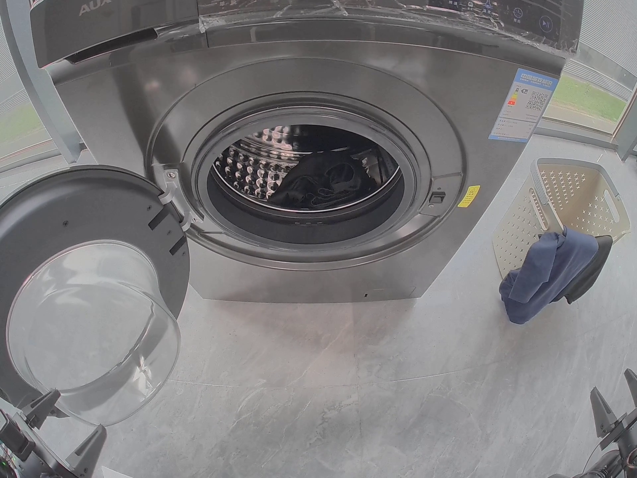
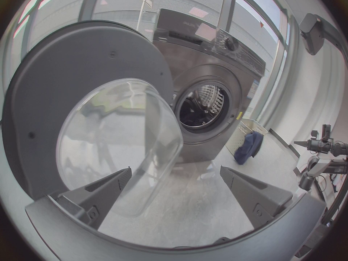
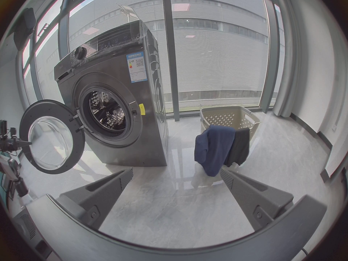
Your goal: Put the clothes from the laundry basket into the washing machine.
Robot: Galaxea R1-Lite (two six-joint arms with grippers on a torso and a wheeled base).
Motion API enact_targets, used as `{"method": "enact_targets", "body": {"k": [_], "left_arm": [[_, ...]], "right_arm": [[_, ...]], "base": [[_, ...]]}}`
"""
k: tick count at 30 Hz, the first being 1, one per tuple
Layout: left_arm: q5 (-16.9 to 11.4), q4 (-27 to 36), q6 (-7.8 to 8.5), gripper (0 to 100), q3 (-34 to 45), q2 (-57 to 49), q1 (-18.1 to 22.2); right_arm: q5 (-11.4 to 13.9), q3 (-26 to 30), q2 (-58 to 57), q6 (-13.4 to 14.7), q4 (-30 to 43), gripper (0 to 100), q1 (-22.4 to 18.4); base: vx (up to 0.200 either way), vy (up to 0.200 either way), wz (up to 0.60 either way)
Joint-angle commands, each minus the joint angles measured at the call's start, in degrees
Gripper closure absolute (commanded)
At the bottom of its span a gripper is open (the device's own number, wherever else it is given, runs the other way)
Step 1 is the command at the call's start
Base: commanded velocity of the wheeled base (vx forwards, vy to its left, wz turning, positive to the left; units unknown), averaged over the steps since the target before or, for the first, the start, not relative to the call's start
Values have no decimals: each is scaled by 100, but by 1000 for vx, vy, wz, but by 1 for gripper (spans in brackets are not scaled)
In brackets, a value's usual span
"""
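The washing machine [image 1: 332,74] stands ahead with its round door [image 1: 86,300] swung open to the left. A dark garment [image 1: 318,180] lies inside the drum. To the right sits the beige laundry basket [image 1: 570,200], with a blue garment [image 1: 544,273] and a black one [image 1: 590,267] draped over its front rim. My left gripper [image 2: 174,174] is open and empty near the door glass, low at the left [image 1: 56,426]. My right gripper [image 3: 177,176] is open and empty, low at the right [image 1: 617,399], well short of the basket [image 3: 232,118].
Grey marble-look floor [image 1: 345,380] spreads in front of the machine. Glass window walls stand behind the machine and basket, and a curtain [image 3: 290,55] hangs to the right of the basket.
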Motion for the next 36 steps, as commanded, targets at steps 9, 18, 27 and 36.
{"method": "enact_targets", "body": {"k": [9, 18, 27, 36], "left_arm": [[-568, 510, 470, 0, 99, -1396, 1799], [30, 985, 558, 0, 81, -1590, 1712], [-93, 950, 558, 0, 90, -1590, 1712], [-129, 950, 558, 0, 90, -1590, 1703]], "right_arm": [[-59, 75, -874, -282, 247, 0, -755], [662, 75, -874, -290, 546, 0, -729], [539, 66, -883, -396, 546, 0, -729], [539, 75, -883, -396, 546, 0, -729]], "base": [[0, -133, 0], [0, 0, 0], [0, -67, 0], [0, -200, 0]]}}
